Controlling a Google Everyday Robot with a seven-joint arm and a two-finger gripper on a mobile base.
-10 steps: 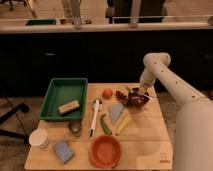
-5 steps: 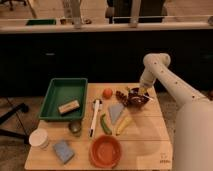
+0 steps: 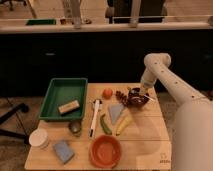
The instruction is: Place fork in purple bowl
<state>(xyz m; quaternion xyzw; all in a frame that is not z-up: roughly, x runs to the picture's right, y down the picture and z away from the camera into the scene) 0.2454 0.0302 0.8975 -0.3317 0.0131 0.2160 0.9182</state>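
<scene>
The purple bowl point(image 3: 134, 98) is small, dark and glossy, and sits at the far right of the wooden table point(image 3: 145, 145). My gripper point(image 3: 142, 92) hangs at the end of the white arm point(image 3: 162, 75), right over the bowl's right side. The fork point(image 3: 149, 97) shows as a thin pale sliver at the bowl's right rim, just under the gripper. I cannot tell whether it rests on the bowl or is held.
A green tray point(image 3: 55, 100) holding a tan block point(image 3: 68, 106) stands at the left. An orange fruit point(image 3: 107, 93), a long white utensil point(image 3: 95, 114), a green pepper point(image 3: 105, 124), a banana point(image 3: 123, 125) and an orange bowl point(image 3: 105, 150) lie mid-table. A white cup point(image 3: 38, 137) and a blue sponge point(image 3: 63, 150) sit front left.
</scene>
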